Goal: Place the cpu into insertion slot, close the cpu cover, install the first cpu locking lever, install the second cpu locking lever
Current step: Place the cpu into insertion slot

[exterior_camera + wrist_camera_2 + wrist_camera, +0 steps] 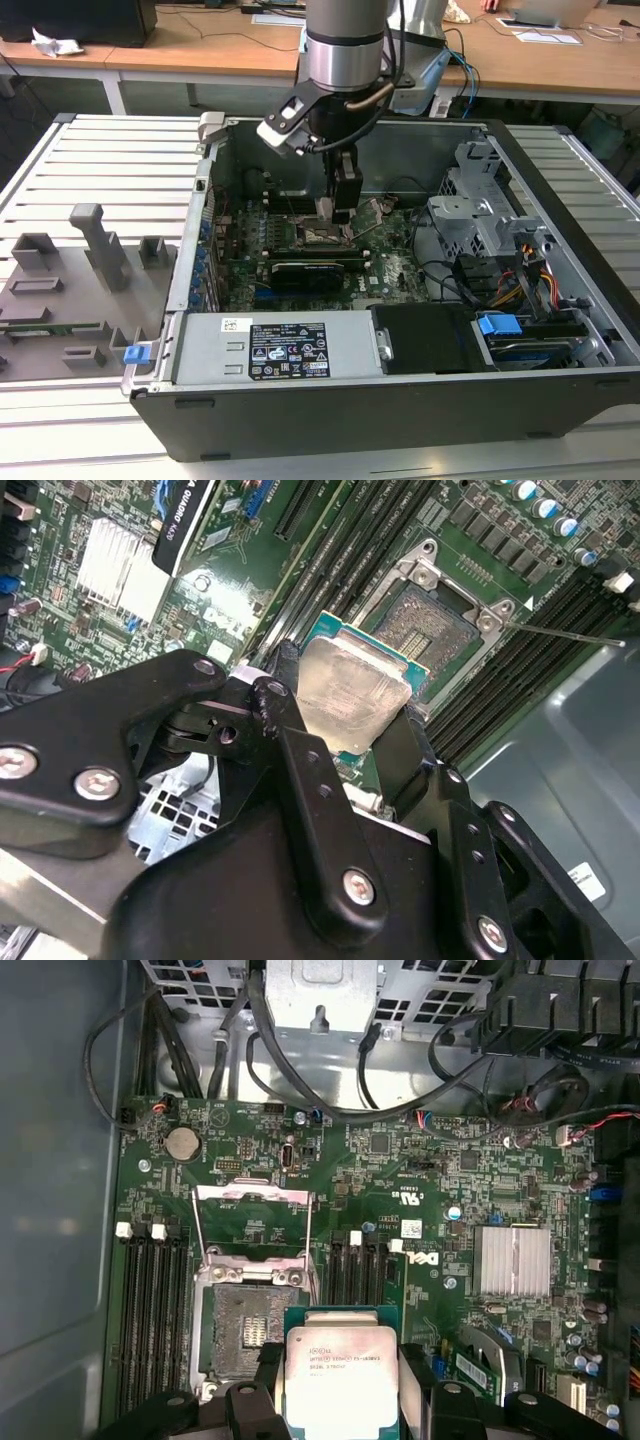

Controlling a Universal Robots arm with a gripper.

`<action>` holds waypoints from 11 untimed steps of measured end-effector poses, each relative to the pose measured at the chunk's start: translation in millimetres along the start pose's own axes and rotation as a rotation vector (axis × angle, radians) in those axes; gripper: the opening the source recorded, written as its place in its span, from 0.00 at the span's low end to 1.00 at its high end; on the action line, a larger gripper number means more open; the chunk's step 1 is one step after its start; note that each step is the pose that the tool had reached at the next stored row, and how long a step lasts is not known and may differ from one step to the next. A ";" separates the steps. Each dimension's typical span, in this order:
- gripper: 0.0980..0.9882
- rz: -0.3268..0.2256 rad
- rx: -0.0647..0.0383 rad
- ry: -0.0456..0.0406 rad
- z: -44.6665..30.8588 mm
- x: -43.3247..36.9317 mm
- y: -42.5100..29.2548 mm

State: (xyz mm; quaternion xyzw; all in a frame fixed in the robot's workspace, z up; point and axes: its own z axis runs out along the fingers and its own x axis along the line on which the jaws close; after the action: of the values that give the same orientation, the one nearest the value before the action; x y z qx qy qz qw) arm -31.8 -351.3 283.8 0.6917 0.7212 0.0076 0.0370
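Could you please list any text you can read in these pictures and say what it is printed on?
Chip: faint print on top, too small to read.
Power supply sticker: too small to read.
Black card label: cut off, unreadable.
Circuit board: white marks, too small to read.

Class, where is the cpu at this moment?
In the first wrist view the cpu is clamped in the gripper, held above the motherboard, right beside the open insertion slot and not yet seated in it.
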 end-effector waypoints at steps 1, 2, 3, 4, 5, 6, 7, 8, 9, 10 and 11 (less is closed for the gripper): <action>0.50 0.000 0.000 0.0000 0.5 0.0 0.0; 0.50 0.000 0.000 0.0000 1.0 0.0 -0.1; 0.50 0.000 0.000 0.0000 1.6 0.1 -0.1; 0.50 0.000 0.000 0.0001 2.0 0.1 -0.1; 0.50 0.000 0.000 0.0000 2.4 0.1 -0.1; 0.50 0.000 0.000 -0.0001 2.7 0.2 -0.2; 0.50 0.000 0.000 -0.0001 3.0 0.4 -0.2; 0.50 0.000 0.000 0.0000 3.3 1.4 -0.3; 0.50 0.001 0.000 0.0001 3.8 2.8 -0.1; 0.50 0.001 0.000 0.0000 4.1 3.7 -0.1; 0.50 0.001 0.000 0.0000 4.6 4.7 -0.1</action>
State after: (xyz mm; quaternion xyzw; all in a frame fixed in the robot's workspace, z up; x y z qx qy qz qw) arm -31.8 -346.8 279.0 0.6921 0.7208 0.0076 0.0370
